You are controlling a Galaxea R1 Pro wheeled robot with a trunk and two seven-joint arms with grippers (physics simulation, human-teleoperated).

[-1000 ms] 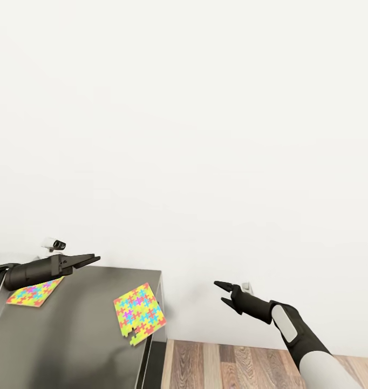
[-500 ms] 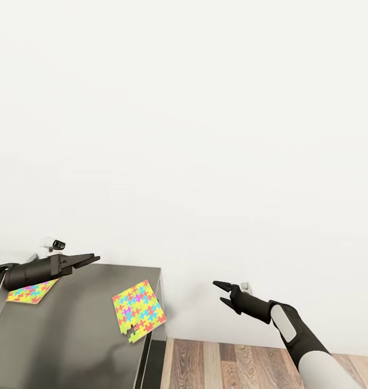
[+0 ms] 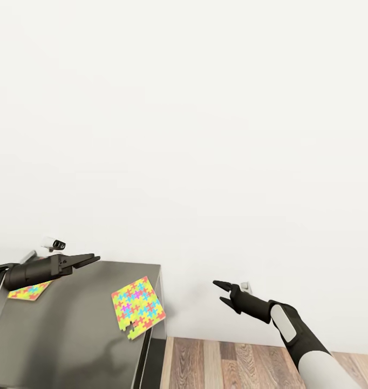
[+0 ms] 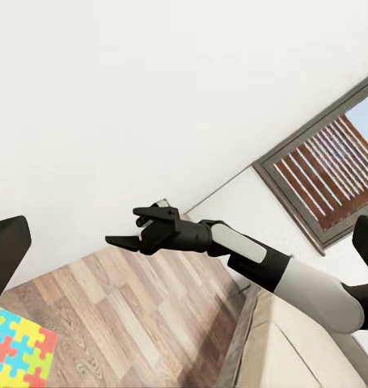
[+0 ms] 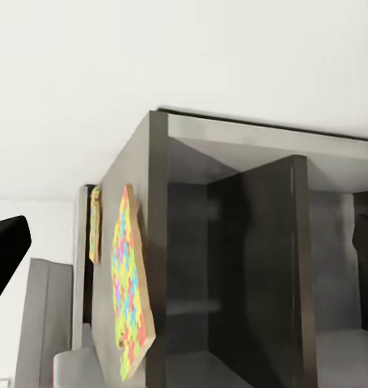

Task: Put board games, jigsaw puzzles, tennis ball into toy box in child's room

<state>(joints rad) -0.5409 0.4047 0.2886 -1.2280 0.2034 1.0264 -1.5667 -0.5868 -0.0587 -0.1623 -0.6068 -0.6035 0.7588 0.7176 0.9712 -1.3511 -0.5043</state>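
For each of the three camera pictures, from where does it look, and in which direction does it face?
Head view: from the robot's head, forward and down, at the white wall, the dark-grey table wing with two multicoloured jigsaw puzzle squares, the left gripper and the right gripper.
Left wrist view: faces across the wood-plank floor at the right gripper and its forearm.
Right wrist view: faces the table's end.
Shared: the near puzzle, in head and right wrist views.

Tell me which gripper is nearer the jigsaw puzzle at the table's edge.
Left. The left gripper hovers above the table, just beside the jigsaw puzzle. The right gripper hangs off the table, out over the wood floor, farther away.
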